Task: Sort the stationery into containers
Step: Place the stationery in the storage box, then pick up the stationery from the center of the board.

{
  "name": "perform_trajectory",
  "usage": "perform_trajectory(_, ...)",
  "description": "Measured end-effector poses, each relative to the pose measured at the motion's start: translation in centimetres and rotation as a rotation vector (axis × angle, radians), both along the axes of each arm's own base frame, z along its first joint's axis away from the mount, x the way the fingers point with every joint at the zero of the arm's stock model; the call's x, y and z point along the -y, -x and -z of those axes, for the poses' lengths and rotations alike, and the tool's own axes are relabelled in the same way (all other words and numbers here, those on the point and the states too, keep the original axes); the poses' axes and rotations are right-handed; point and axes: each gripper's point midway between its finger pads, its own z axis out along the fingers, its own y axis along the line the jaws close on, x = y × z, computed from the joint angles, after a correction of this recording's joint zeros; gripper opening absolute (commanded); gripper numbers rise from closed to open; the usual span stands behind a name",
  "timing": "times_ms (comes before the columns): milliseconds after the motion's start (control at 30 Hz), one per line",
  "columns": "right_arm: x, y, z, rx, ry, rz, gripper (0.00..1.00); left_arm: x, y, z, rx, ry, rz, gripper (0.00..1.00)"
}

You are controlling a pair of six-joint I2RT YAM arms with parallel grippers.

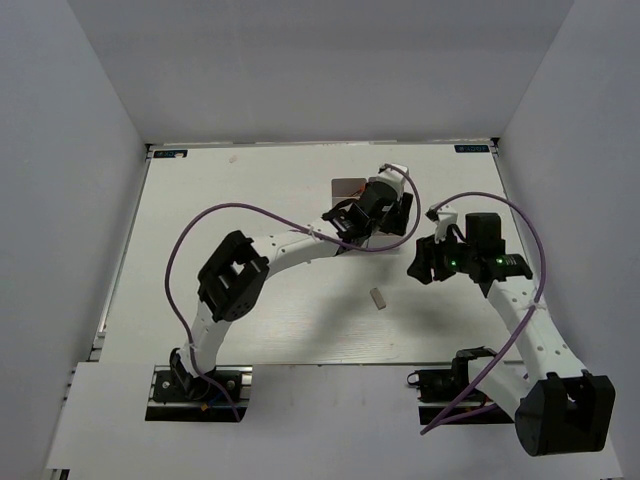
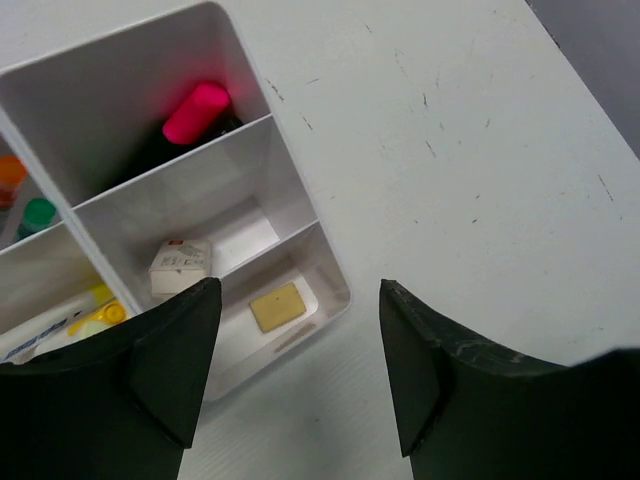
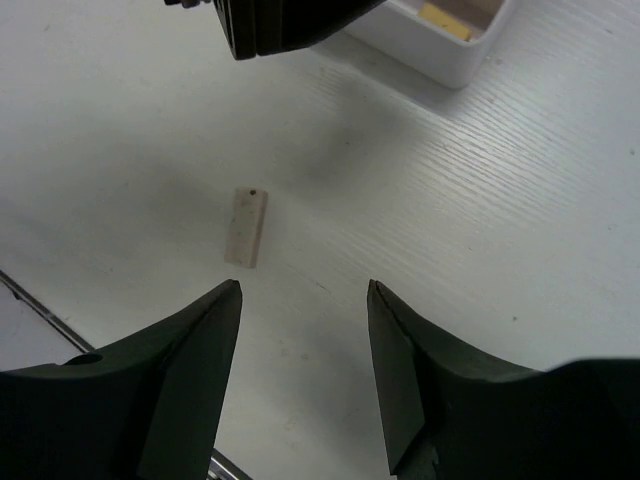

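The white organiser tray [image 2: 288, 180] lies under my left gripper [image 2: 300, 287], which is open and empty just above the tray's near corner. Its compartments hold a pink highlighter [image 2: 195, 110], a white labelled eraser [image 2: 180, 268], a tan eraser [image 2: 277, 306], a green marker cap [image 2: 38, 212] and a yellow-and-white tube [image 2: 50, 328]. A loose off-white eraser [image 3: 246, 227] lies flat on the table, also in the top view [image 1: 378, 298]. My right gripper [image 3: 303, 287] is open and empty, hovering just short of it and a little to its right.
In the top view the tray [image 1: 348, 186] is mostly hidden by my left gripper [image 1: 378, 208]. My right gripper [image 1: 422, 262] hangs right of it. The tray corner [image 3: 440, 55] and the left wrist's black body [image 3: 280, 20] show at the top of the right wrist view.
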Motion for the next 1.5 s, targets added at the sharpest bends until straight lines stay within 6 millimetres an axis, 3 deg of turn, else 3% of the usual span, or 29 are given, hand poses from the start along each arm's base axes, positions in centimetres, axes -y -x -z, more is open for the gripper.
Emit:
perform_trajectory(100, -0.9, 0.4, 0.0, -0.004, -0.024, -0.057, 0.56, -1.4, 0.4, -1.3, 0.018, 0.002, -0.027, 0.78)
perform_trajectory(267, -2.5, 1.4, 0.9, -0.056, -0.042, -0.154, 0.56, -6.5, 1.8, -5.6, 0.077, 0.012, -0.128, 0.8)
perform_trajectory(367, -3.6, 2.0, 2.2, -0.122, -0.027, -0.209, 0.56, -11.7, 3.8, -9.0, 0.119, 0.042, -0.214, 0.8)
perform_trajectory(467, -4.4, 2.1, 3.7, -0.198, 0.013, -0.257, 0.6, -16.3, 5.9, -10.4, 0.128, 0.068, -0.295, 0.82)
perform_trajectory(567, -5.1, 2.2, 5.2, -0.258, 0.072, -0.293, 0.65, -20.7, 8.2, -9.4, 0.097, 0.077, -0.375, 0.82)
perform_trajectory(633, -5.9, 2.4, 6.0, -0.281, 0.107, -0.32, 0.67, -23.1, 9.7, -7.6, 0.061, 0.067, -0.419, 0.82)
perform_trajectory(833, -6.8, 2.6, 8.4, -0.334, 0.229, -0.334, 0.68, -27.9, 13.2, -1.6, -0.08, -0.019, -0.525, 0.82)
perform_trajectory(967, -6.6, 2.4, 9.8, -0.346, 0.308, -0.304, 0.67, -29.4, 14.4, -0.1, -0.137, -0.034, -0.575, 0.83)
perform_trajectory(1300, -8.4, 2.7, 10.8, -0.311, 0.381, -0.281, 0.67, -31.2, 15.5, 0.4, -0.169, -0.035, -0.639, 0.83)
perform_trajectory(1500, -8.4, 2.2, 11.7, -0.274, 0.465, -0.249, 0.47, -32.0, 16.0, 0.8, -0.178, -0.04, -0.657, 0.84)
